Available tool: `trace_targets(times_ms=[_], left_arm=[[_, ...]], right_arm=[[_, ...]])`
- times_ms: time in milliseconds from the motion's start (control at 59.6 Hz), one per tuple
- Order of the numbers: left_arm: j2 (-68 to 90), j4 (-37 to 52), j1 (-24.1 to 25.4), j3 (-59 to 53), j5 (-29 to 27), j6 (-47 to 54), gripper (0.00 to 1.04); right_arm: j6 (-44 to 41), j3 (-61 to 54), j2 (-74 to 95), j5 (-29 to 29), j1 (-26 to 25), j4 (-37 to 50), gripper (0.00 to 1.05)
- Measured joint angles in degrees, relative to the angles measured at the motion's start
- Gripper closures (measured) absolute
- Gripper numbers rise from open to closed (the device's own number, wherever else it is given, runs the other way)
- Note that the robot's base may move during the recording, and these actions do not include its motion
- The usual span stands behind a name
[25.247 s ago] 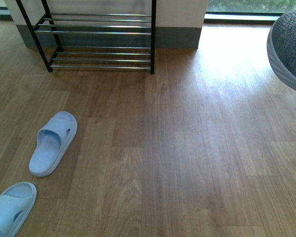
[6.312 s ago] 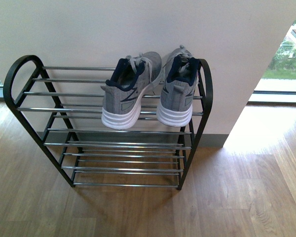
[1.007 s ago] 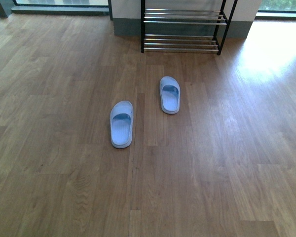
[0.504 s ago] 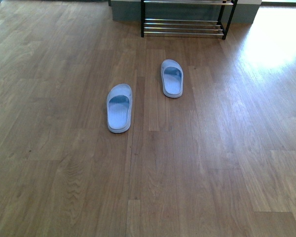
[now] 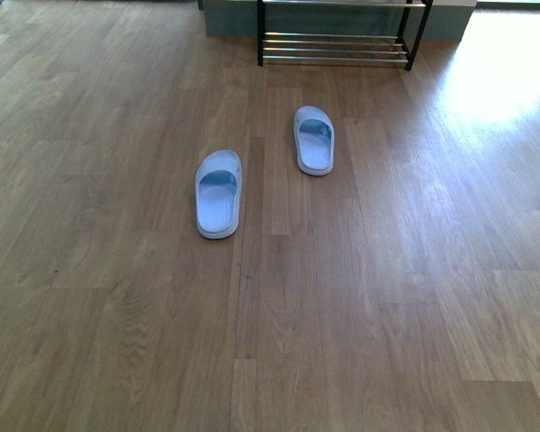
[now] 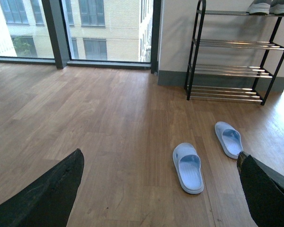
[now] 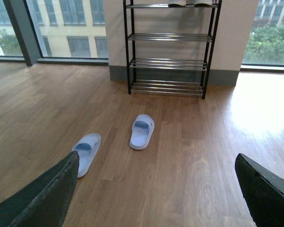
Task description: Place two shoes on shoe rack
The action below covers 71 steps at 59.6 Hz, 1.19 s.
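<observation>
The two shoes show only as white soles and grey heels on the top shelf of the shoe rack, cut by the frame edge: in the left wrist view, in the right wrist view. In the front view only the rack's lowest chrome bars show at the far edge. My left gripper is open over bare floor, far from the rack, with its dark fingers wide apart. Likewise my right gripper is open and holds nothing.
Two light blue slippers lie on the wooden floor between me and the rack. Large windows and a dark pillar stand to the rack's left. A sunlit patch of floor lies right of the rack.
Six seconds ago the front view was close to the rack with both sneakers on its top shelf; the rack now stands far off. Over the last second the slippers slid slightly up the frame.
</observation>
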Motion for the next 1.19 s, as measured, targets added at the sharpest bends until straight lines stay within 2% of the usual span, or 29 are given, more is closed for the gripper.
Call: trace_targets(times_ms=[1192], left_arm=[[0.0, 0.0, 0.0, 0.0, 0.0, 0.0, 0.09]], right_arm=[[0.0, 0.0, 0.0, 0.0, 0.0, 0.0, 0.09]])
